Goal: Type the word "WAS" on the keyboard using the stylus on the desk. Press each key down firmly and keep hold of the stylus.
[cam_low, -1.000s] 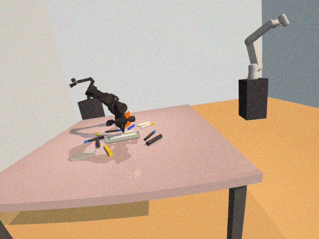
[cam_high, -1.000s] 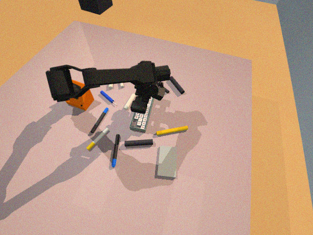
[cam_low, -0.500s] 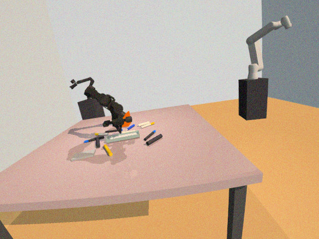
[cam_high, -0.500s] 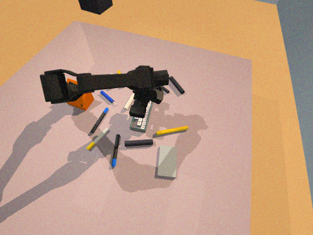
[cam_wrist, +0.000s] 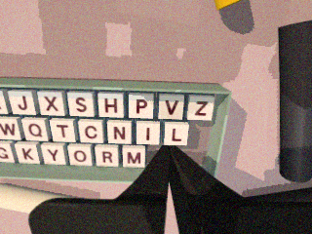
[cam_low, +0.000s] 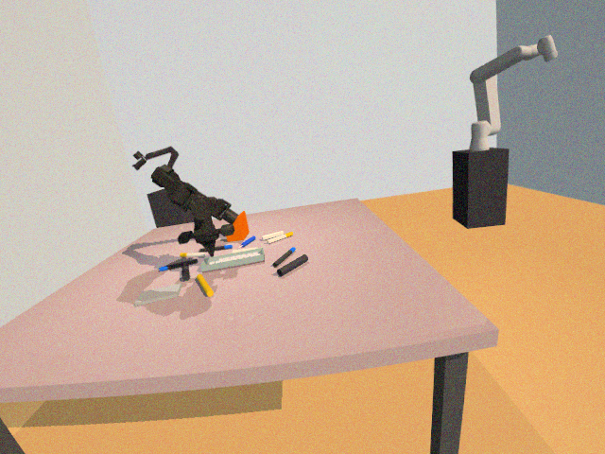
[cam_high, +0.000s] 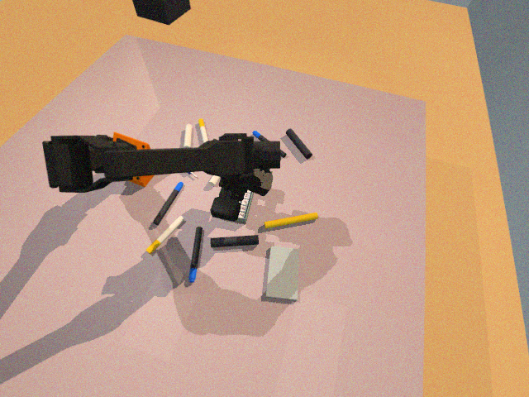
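On the desk [cam_high: 367, 179] [cam_low: 341, 303] [cam_wrist: 73, 63], one green-framed keyboard [cam_high: 245, 207] [cam_low: 234, 259] [cam_wrist: 117, 85] holding three rows of keys, one gripper [cam_high: 242, 192] [cam_low: 211, 253] [cam_wrist: 168, 152] above it, fingertips together, one yellow marker [cam_high: 291, 220] [cam_low: 204, 286] [cam_wrist: 237, 16] near its Z end, stylus not identifiable.

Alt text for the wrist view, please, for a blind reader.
The closed gripper, no stylus in it, points at the keyboard near the L key. Z ends the top row of the keys in view, and part of a yellow pen with a dark end shows above.
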You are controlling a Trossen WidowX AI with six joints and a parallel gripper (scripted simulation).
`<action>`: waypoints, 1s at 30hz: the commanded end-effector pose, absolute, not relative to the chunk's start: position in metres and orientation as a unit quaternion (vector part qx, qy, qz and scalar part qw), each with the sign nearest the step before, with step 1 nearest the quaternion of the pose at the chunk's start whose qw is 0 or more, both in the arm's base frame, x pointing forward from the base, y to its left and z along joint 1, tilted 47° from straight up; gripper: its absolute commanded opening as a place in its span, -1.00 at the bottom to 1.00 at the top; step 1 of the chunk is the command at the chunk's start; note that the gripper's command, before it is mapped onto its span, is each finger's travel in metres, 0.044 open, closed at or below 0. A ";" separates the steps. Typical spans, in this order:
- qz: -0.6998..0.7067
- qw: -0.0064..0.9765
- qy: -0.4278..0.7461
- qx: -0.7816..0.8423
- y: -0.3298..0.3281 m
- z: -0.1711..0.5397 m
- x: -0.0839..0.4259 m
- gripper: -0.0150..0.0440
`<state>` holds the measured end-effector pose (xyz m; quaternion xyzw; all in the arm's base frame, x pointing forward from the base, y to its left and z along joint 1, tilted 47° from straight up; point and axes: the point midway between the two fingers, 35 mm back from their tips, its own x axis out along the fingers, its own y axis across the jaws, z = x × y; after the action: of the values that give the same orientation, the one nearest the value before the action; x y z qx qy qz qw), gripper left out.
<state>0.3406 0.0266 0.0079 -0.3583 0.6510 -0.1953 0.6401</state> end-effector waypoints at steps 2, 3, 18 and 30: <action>-0.193 0.638 0.652 -0.361 0.030 0.004 0.332 -0.49; -0.193 0.638 0.652 -0.360 0.034 -0.001 0.321 -0.49; -0.190 0.639 0.653 -0.359 0.069 -0.039 0.294 -0.49; -0.191 0.639 0.653 -0.359 0.096 -0.069 0.282 -0.49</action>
<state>0.2805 0.0934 -0.0690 -0.3632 0.6547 -0.1901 0.6350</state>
